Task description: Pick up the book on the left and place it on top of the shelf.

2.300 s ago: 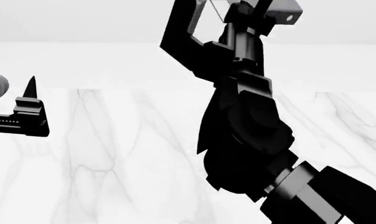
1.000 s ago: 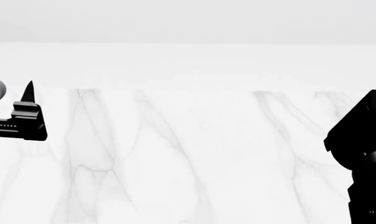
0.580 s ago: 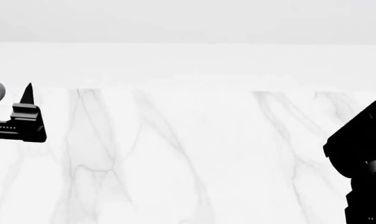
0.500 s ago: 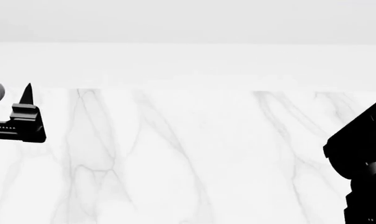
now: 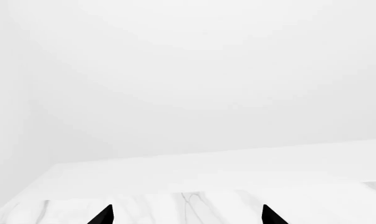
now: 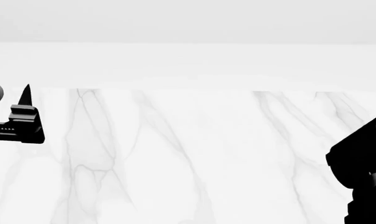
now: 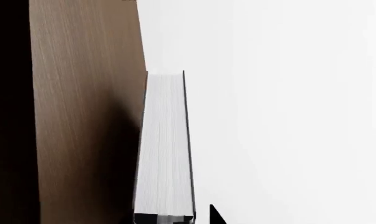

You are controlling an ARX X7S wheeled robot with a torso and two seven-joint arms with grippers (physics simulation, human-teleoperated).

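Left fingers (image 5: 184, 215): two black tips spread well apart, nothing between them, released; in the head view one pointed tip (image 6: 25, 95) stands up at the table's near left

Ahead of the left fingers: white marble table (image 5: 237, 205) with grey veins, then a plain white wall (image 5: 200, 84)

Right fingers: two small black tips show in the right wrist view, one on each side of the book; whether they are clenched or released cannot be told

The book (image 7: 165, 149): white page edges between thin black covers, seen edge-on, flat against the brown board, between the right fingertips

The shelf (image 7: 88, 112): brown wood-grain board touching the book's far cover, with a dark shadowed part beyond it

Right arm (image 6: 365, 172): a black bulk at the head view's right edge, over the table
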